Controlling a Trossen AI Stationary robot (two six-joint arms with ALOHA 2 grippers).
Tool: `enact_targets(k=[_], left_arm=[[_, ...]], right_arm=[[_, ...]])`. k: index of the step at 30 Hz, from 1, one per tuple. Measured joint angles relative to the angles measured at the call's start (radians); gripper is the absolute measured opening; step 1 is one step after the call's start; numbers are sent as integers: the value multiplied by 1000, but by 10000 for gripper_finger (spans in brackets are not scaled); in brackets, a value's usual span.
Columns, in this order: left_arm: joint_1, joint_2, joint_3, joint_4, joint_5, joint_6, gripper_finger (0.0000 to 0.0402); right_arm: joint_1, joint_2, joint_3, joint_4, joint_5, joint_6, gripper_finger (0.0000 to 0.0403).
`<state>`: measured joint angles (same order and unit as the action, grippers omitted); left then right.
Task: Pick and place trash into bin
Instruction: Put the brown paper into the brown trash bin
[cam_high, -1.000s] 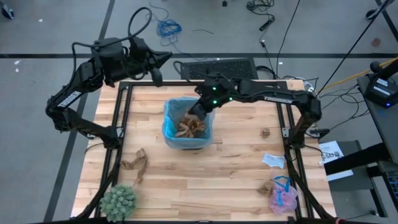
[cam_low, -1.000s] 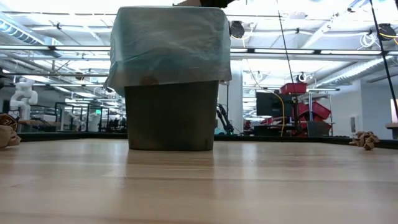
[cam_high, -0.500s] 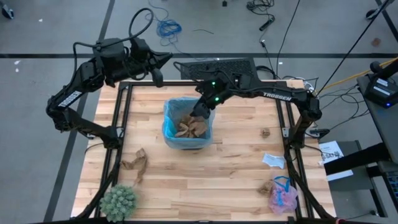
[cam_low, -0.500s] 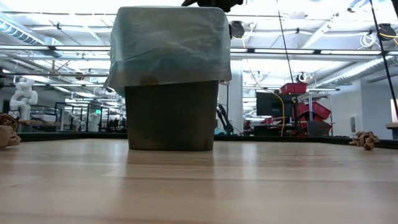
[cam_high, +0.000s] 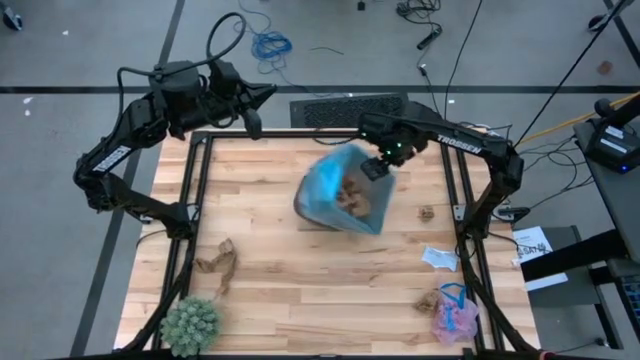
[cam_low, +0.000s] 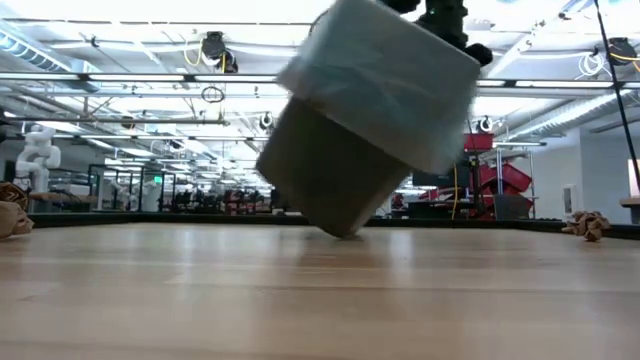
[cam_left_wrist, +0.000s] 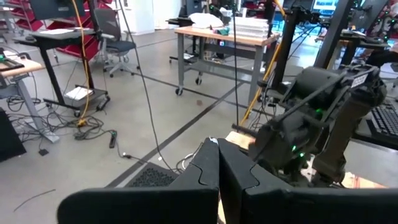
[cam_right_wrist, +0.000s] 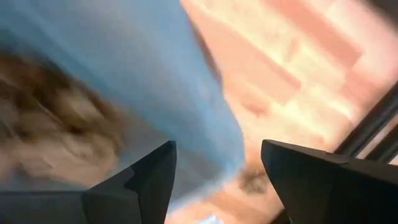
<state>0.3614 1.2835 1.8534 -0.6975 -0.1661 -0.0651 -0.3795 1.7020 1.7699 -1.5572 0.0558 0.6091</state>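
The bin (cam_high: 345, 198) tips hard on the worktop (cam_high: 280, 290), its rim right under the right hand (cam_high: 378, 163), whose fingers are spread; brown wads (cam_high: 352, 192) sit inside.

Left arm folded back at far-left corner of surface (cam_high: 300, 290), left hand (cam_left_wrist: 217, 163) shut, fingers pressed together, pointing outward. Right arm stretched from right side toward centre, right hand (cam_high: 377, 166) with fingers spread apart, aimed downward.
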Motion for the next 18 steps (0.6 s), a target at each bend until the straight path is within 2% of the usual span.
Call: enact_targets(k=[3,12,18], left_arm=[[-1,0,0,0,0,1,0],[-1,-1,0,0,-3,20,0],[0,-1,0,0,-6,20,0]], right_arm=[[-13,-2,0,59,14,3,232],[12,-2,1,262,-63,8,233],[14,-2,1,310,-63,-5,229]])
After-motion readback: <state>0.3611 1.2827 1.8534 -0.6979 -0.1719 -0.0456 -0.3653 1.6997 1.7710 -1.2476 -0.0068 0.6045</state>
